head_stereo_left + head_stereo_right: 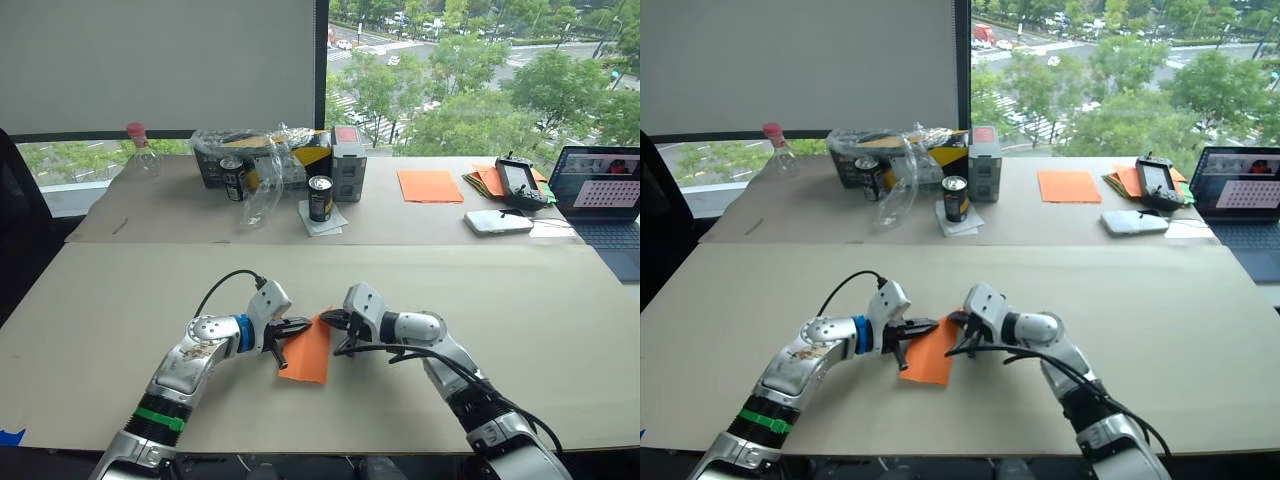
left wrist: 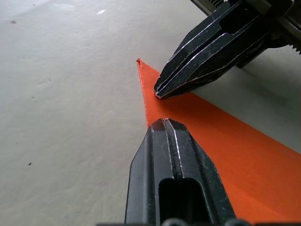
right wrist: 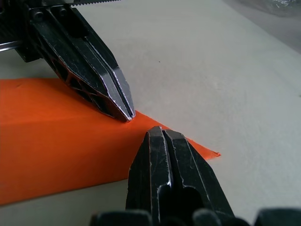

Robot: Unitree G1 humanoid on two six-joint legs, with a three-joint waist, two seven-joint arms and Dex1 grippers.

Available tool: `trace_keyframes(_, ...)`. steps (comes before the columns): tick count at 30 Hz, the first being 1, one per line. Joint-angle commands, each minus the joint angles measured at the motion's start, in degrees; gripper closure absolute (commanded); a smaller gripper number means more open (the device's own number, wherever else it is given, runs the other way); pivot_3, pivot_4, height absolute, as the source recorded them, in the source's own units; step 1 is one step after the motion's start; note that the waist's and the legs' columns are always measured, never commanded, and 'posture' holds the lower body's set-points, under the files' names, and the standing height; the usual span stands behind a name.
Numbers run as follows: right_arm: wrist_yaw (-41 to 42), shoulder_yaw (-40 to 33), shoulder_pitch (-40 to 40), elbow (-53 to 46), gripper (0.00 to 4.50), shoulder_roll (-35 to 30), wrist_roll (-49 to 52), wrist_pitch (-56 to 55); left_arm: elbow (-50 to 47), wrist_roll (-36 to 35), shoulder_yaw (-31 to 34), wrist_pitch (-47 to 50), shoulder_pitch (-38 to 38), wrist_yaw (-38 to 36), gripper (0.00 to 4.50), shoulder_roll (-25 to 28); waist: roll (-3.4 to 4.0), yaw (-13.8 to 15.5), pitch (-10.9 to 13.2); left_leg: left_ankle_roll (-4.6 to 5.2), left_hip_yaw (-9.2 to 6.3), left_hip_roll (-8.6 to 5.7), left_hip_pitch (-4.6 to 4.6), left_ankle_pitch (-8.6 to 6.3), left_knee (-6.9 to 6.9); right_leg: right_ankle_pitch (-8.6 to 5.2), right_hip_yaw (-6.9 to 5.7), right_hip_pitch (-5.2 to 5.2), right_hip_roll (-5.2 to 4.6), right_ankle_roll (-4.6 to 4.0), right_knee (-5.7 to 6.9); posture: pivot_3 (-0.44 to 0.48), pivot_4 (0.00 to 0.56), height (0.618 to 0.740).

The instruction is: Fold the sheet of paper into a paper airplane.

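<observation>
1. On the near part of the desk (image 1: 120, 300), the sheet of paper (image 1: 308, 352) lies flat, folded into a long wedge with its point toward the far side.
2. The left hand (image 1: 298, 327) has its fingers pinched together with no gap (tips pressing down on the paper's left edge near the point).
3. The right hand (image 1: 330, 319) is closed tight too, its tips resting on the paper close to the pointed end, nearly meeting the left one.
4. Farther back there's a flat orange sheet (image 1: 430, 185), a dark can (image 1: 320, 198) and a laptop (image 1: 606, 195).
</observation>
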Motion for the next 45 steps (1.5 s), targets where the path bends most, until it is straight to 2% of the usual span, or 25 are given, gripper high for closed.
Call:
trace_keyframes(1,2.0,0.7,2.1,-1.6,4.50,-1.4,-0.1,0.7,-0.7,0.1,-0.4,-0.1,0.0,-0.2,4.49,0.1,0.00,0.0,0.0,0.00,0.00,0.00,-0.01,0.00,0.00,0.00,0.00,0.00,0.00,0.00,-0.01,0.000,0.150,0.720)
trace_keyframes(22,10.5,4.7,15.1,-19.3,4.50,-6.8,3.9,7.0,-0.2,0.5,-0.3,-0.6,-0.1,-0.8,4.49,0.1,0.00,0.2,0.0,0.00,0.00,-0.01,0.01,0.00,0.00,-0.01,0.00,0.05,0.00,0.02,-0.04,0.000,0.150,0.720)
trace_keyframes(31,10.1,6.6,22.1,-27.9,4.50,-9.2,4.7,8.6,-1.4,-0.6,-0.1,1.3,0.2,-2.0,4.49,0.8,-0.01,0.2,0.0,0.00,0.00,0.00,0.08,0.00,0.00,-0.02,0.00,0.10,0.01,0.04,-0.04,0.000,0.150,0.720)
trace_keyframes(34,9.6,4.3,21.4,-33.0,4.50,-10.8,5.8,9.5,-0.7,-0.9,0.6,1.0,-0.4,-1.4,4.49,0.1,-0.02,0.2,0.0,0.00,0.00,0.00,0.06,0.00,0.01,-0.03,0.00,0.10,0.00,0.04,-0.06,0.000,0.150,0.720)
trace_keyframes(40,6.8,-3.8,14.3,-41.2,4.50,-10.9,14.0,19.1,1.2,-0.7,0.8,0.4,-1.8,-1.3,4.49,-0.6,-0.03,0.1,0.0,-0.01,-0.01,0.00,-0.05,0.00,0.05,0.00,0.00,0.02,0.01,0.02,-0.03,0.000,0.150,0.720)
trace_keyframes(45,6.4,3.8,7.9,-35.4,4.50,-13.0,3.5,15.4,2.7,-0.4,0.6,0.4,-2.8,-1.6,4.49,-0.4,-0.03,0.3,0.0,0.00,-0.03,-0.01,-0.08,0.00,0.05,-0.01,-0.02,-0.01,0.02,0.02,-0.05,0.000,0.150,0.720)
